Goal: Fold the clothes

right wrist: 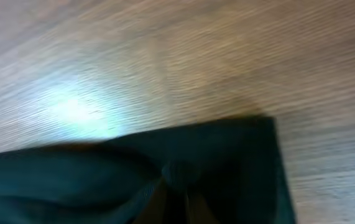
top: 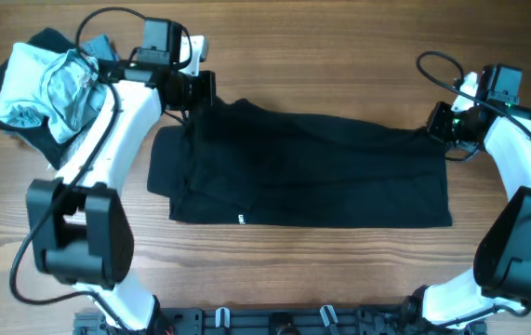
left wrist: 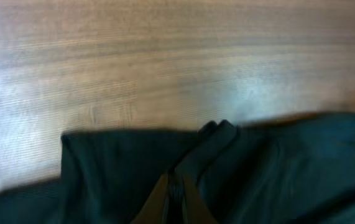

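Left end effector (left wrist: 176,182) and right end effector (right wrist: 177,179) pinch T-shirt (top: 311,172) — folded over and creased.

A wooden bench (top: 321,270) fills every view, mid-brown with a fine grain running from side to side; darker swirls show in the boards well behind the left hand (top: 191,104), toward the near edge. Off that hand's outer side lies a heap of grey, white and dark cloth (top: 42,88). Behind both hands, a black rail (top: 274,321) with small pale clips runs along the near edge. Ahead of the right hand (top: 442,126), a soft bright glare (right wrist: 71,106) sits on the wood; a fainter sheen (left wrist: 245,93) lies ahead of the left hand. The light seems to fall from above, though both close views are blurred.
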### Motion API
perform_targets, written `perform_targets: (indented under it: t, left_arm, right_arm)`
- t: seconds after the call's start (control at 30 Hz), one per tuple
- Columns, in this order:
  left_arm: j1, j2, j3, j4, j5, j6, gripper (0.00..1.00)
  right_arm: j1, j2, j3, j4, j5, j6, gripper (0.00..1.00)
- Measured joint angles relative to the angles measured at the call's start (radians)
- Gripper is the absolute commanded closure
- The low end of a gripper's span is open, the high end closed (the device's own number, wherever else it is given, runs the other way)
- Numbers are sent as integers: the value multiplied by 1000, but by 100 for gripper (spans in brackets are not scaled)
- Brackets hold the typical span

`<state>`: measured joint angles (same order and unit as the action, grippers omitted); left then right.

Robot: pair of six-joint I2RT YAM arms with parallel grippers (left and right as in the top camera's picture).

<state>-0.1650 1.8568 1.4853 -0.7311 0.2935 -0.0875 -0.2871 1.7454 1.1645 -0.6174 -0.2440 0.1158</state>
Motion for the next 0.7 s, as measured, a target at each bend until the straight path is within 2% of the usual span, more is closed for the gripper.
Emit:
perform_targets:
  t: [0.17,0.3,0.6,0.63,0.67,0.7]
  left_arm:
    - [0,-10,0,-125,-7,8,96]
    - [0,-10,-1,-257,-8,12,96]
    - [0,-10,-2,-497,-37,16,96]
    - [0,-10,-2,-522,-42,15,96]
    - [0,-10,-2,-540,-44,15,93]
    - [-2,-10,-2,-552,-45,15,73]
  right_arm:
    - [-32,-81,1,-118,20,93,96]
    - [-118,-90,1,-266,73,211,96]
    - [-137,-90,1,-348,77,170,89]
    - [-137,-90,1,-351,77,167,83]
    - [-137,-90,1,-352,77,166,67]
    - [-137,-90,1,-351,77,162,43]
